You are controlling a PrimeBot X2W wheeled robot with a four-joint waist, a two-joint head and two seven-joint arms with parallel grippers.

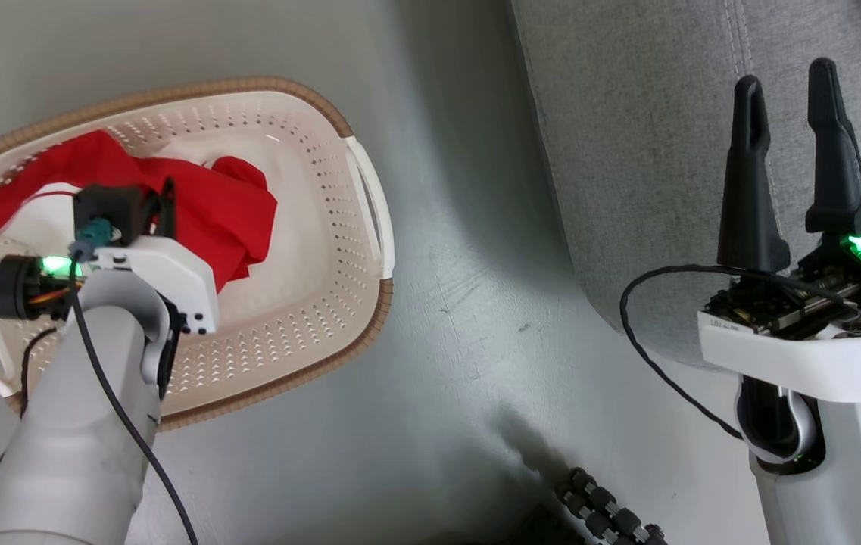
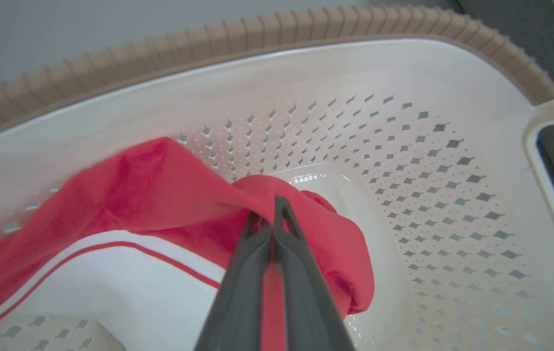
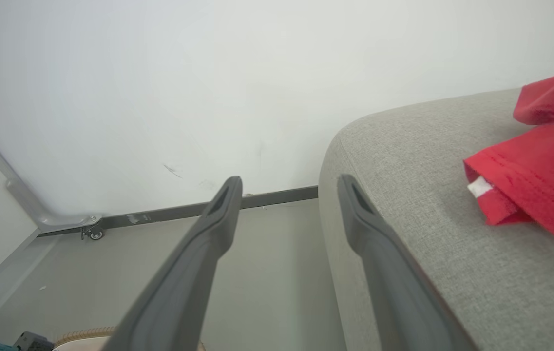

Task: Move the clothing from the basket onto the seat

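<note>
Nearest the head camera, the pale left forearm (image 1: pixel 74 424) reaches down into the cream oval plastic laundry basket (image 1: pixel 369 318), its wrist bent so that the left tool (image 2: pixel 269 217) points steeply toward the basket's bottom. The tool's two dark fingers are pressed together on a raised fold of the bright red fabric garment (image 2: pixel 160 195), which has a white panel edged by a thin red stripe. The cloth bunches at the fingertips, while the rest lies slack across the bottom and against the perforated wall. The step in hand looks like the pick-up, with the pinch made and the lift not yet begun. The next move, I judge, calls for raising the arm until the hanging cloth clears the brown woven-look rim, then carrying it to the robot's right over the grey floor (image 1: pixel 460 303). So small a pinch on soft cloth could slip, or a trailing end could drag on the rim. Across that floor the right tool (image 1: pixel 786 76) hovers with its fingers spread wide and nothing between them, at the rounded edge of the large grey fabric-upholstered seat (image 1: pixel 642 151). Farther back on the cushion, in the right wrist view, a second red garment (image 3: pixel 535 175) lies crumpled, a small white tag showing at its hem.
</note>
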